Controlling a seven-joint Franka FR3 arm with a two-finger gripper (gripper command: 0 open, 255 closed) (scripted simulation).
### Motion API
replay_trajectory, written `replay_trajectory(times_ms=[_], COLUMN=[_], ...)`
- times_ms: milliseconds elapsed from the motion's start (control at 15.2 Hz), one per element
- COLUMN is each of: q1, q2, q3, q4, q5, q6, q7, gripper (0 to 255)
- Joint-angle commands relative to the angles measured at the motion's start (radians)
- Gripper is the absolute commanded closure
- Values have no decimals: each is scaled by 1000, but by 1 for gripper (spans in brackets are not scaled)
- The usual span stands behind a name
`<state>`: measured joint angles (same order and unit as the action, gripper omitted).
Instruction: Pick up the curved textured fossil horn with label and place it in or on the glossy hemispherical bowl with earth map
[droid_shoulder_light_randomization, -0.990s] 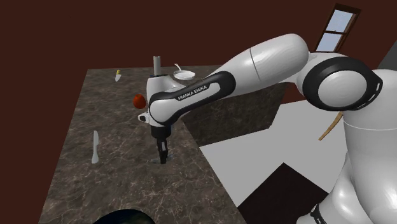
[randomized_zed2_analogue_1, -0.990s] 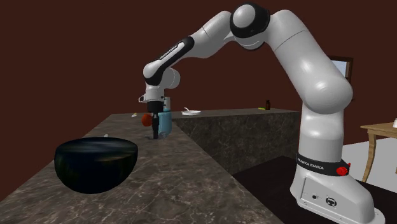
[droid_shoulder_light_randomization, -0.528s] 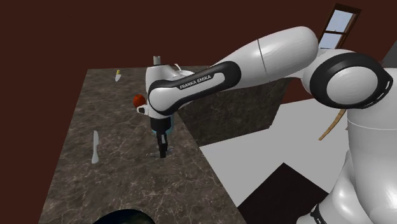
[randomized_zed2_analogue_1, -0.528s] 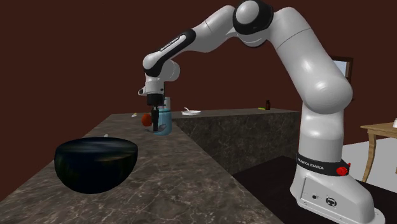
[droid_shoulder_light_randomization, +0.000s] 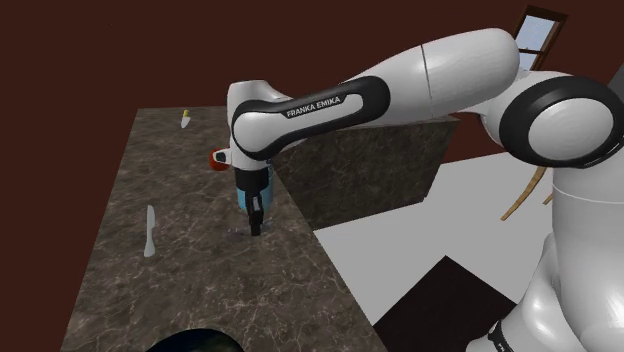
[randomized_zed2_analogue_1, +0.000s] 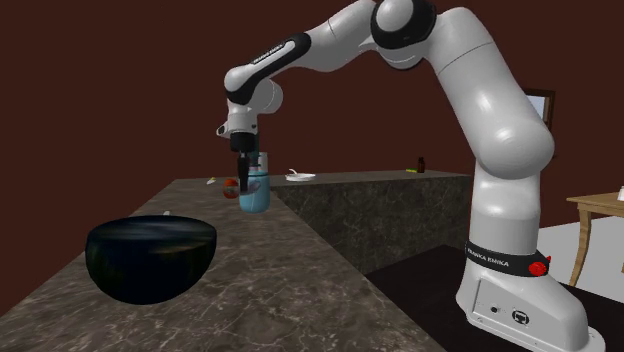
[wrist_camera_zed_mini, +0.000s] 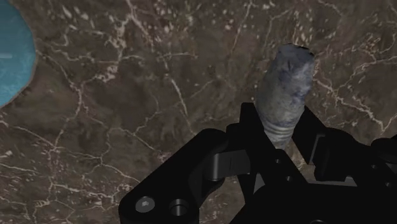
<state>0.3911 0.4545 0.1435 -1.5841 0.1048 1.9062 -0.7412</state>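
Shoulder view: I log the black gripper (droid_shoulder_light_randomization: 256, 222) hanging over the dark marbled counter (droid_shoulder_light_randomization: 200, 270). Second exterior view: it sits in front of a teal bottle (randomized_zed2_analogue_1: 254, 195), with the dark glossy bowl (randomized_zed2_analogue_1: 150, 258) well apart, nearer the camera. Wrist view: both fingers (wrist_camera_zed_mini: 251, 130) clasp the grey ridged fossil horn (wrist_camera_zed_mini: 286, 89), which juts beyond them.

Dark brown counter (droid_shoulder_light_randomization: 200, 280), veined all over with thin pale cream lines like marble. Mottled grey-blue horn (wrist_camera_zed_mini: 289, 83), paler and ringed with fine bands at the end nearest the all-black gripper (wrist_camera_zed_mini: 280, 127). Near-black glossy bowl (randomized_zed2_analogue_1: 150, 262) with faint blue-green patches. Light blue bottle. Small round red thing (randomized_zed2_analogue_1: 231, 187). Pale grey knife (droid_shoulder_light_randomization: 149, 232). White arm (droid_shoulder_light_randomization: 430, 80) with black joints. Deep maroon wall (randomized_zed2_analogue_1: 100, 90); light grey floor (droid_shoulder_light_randomization: 400, 245).
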Motion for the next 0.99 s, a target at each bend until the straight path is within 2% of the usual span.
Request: replay_trajectory(times_ms=[0, 924], q1=[0, -2], q2=[-9, -47], q3=[0, 3], q4=[13, 144], q5=[0, 1], q6=[-22, -190], q7=[3, 22], gripper=[255, 255])
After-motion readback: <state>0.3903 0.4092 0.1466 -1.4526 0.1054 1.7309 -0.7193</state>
